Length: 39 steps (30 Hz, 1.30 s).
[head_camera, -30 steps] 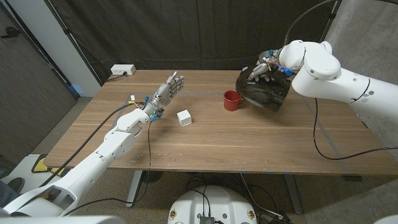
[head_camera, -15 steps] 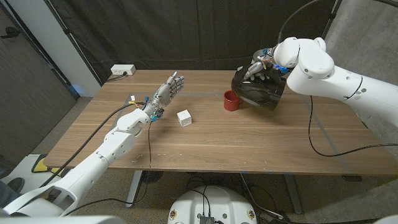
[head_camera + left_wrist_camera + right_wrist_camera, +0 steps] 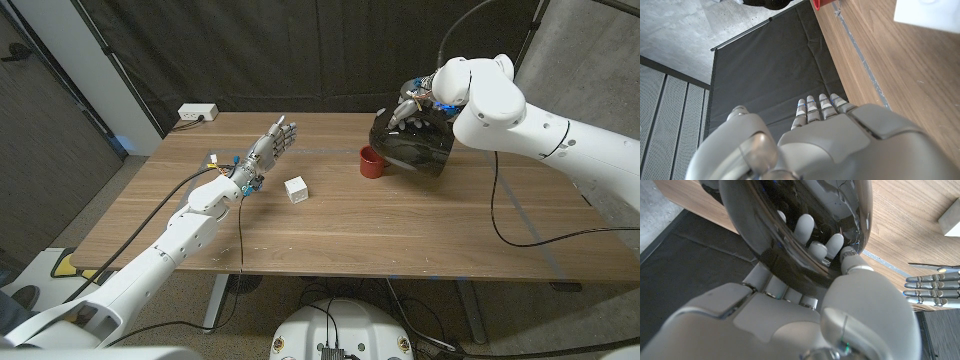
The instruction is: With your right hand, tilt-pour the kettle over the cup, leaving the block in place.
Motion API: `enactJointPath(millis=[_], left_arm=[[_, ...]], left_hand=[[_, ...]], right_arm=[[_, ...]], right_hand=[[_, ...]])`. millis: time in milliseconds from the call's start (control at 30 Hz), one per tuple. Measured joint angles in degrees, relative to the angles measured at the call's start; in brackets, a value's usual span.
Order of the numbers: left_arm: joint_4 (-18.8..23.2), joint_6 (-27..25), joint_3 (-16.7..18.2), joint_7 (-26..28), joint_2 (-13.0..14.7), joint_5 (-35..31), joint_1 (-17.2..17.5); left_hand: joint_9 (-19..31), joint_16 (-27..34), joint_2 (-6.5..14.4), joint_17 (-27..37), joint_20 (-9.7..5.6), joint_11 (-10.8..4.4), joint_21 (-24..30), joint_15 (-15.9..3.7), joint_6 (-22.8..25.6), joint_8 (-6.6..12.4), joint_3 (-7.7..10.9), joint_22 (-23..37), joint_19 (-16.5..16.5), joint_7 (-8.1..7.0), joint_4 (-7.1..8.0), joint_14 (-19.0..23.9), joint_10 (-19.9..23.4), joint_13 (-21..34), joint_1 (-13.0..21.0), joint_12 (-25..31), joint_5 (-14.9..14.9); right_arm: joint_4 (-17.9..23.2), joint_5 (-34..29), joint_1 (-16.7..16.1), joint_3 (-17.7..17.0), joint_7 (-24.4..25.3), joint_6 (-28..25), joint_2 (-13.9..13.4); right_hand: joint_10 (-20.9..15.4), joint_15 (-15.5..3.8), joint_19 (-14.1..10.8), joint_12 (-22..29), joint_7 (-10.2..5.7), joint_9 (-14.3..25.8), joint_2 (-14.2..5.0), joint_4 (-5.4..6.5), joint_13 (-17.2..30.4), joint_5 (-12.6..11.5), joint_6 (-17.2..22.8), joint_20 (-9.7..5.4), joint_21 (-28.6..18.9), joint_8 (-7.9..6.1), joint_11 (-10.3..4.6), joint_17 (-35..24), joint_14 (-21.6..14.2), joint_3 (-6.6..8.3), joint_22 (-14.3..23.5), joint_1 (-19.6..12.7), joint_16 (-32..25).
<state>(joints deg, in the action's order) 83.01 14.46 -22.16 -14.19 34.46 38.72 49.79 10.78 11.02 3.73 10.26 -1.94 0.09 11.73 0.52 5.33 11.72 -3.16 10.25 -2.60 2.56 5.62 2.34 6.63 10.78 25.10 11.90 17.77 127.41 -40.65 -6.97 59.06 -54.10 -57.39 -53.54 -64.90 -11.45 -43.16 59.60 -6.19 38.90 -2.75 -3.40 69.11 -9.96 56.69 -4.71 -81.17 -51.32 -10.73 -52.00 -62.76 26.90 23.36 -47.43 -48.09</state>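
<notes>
Wooden table (image 3: 330, 225), black curtain (image 3: 300, 50) behind. Right hand (image 3: 418, 108) grips tilted kettle (image 3: 412, 145) beside red cup (image 3: 372, 162). Left hand (image 3: 268, 150) empty, fingers straight, together. Right wrist view: fingers (image 3: 805, 227) mirrored in kettle's glossy wall; block (image 3: 296, 188) white.

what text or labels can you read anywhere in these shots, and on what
None can be read.
The kettle, gripped by the right hand: dark glossy surface, no visible lettering.
The red cup: plain.
The white block: faces look blank.
The white box at the table's far left corner: too small to tell any marking.
The left hand: no legible markings.
</notes>
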Motion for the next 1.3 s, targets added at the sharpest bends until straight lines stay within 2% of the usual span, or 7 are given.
enactJointPath(millis=[733,1000,1300], left_arm=[[0.63,0.00,0.19,-0.82,0.75,0.41,0.50],[0.53,0.00,0.24,-1.36,1.10,0.52,0.38],[-0.15,-0.38,0.24,-2.04,1.30,0.53,-0.41]], left_hand=[[0.00,0.00,0.00,0.00,0.01,-0.32,0.00,0.00,0.00,0.00,-0.15,0.00,0.01,0.00,0.15,0.00,-0.32,0.00,0.00,0.00,0.00],[0.00,0.00,0.25,0.00,0.01,-0.32,0.00,0.00,0.00,-0.35,-0.40,0.00,0.01,0.00,-0.09,0.00,-0.32,0.00,0.25,0.00,0.00],[0.00,0.00,0.24,0.00,0.01,-0.32,0.00,0.00,0.00,-0.35,-0.39,0.00,0.01,0.00,-0.09,0.00,-0.32,0.00,0.24,0.00,0.00]], right_arm=[[-2.63,-10.28,-2.93,-3.63,-7.35,4.18,4.77],[-3.52,-9.66,-4.97,-6.87,-8.12,4.16,6.20],[-3.39,-8.23,-6.14,-8.53,-7.37,2.01,6.47]], right_hand=[[0.00,0.00,0.21,-0.02,0.00,-0.09,-0.10,-0.46,0.00,0.04,0.00,0.21,-1.06,0.00,0.00,0.27,0.00,0.49,-1.09,0.09,-0.24],[0.00,0.00,0.21,-0.02,0.00,0.00,-0.10,-0.45,-0.19,0.04,0.00,0.21,-1.33,0.00,0.00,0.27,0.00,0.49,-1.35,0.09,-0.24],[-0.02,0.01,0.21,-0.26,0.00,-0.10,-0.10,-0.69,-0.19,0.05,0.00,0.21,-1.72,0.00,0.01,0.54,0.00,0.73,-1.68,0.09,-0.23]])
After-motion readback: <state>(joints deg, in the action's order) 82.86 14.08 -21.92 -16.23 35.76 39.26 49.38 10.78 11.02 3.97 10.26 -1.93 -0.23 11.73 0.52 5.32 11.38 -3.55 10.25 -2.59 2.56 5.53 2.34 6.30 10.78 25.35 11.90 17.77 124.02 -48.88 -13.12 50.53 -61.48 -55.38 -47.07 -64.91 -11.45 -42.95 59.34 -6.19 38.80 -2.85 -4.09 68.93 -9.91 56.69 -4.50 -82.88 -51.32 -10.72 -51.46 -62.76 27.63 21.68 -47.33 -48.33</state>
